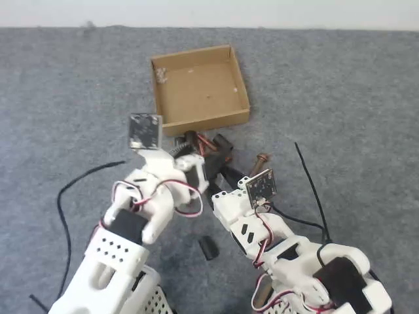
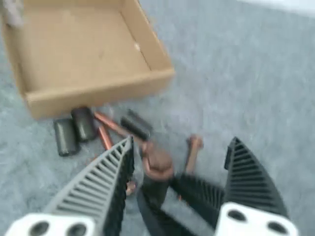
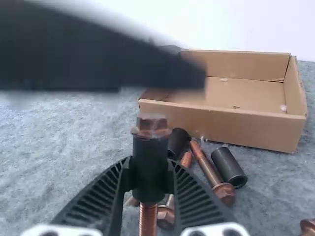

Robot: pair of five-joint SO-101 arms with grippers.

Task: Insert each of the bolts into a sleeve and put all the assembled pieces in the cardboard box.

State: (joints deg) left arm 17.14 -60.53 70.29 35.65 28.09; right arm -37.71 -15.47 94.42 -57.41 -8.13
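Underneath, grey carpet (image 1: 353, 98), pale wall (image 1: 209, 13) behind cardboard box (image 1: 206, 122).

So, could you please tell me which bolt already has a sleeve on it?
The bolt upright in the right gripper: a black sleeve surrounds its shank; the other bolts lie bare.

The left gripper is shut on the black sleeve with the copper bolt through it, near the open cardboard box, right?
No: the right gripper is shut on the black sleeve with the copper bolt, near the open cardboard box; the right wrist view shows it.
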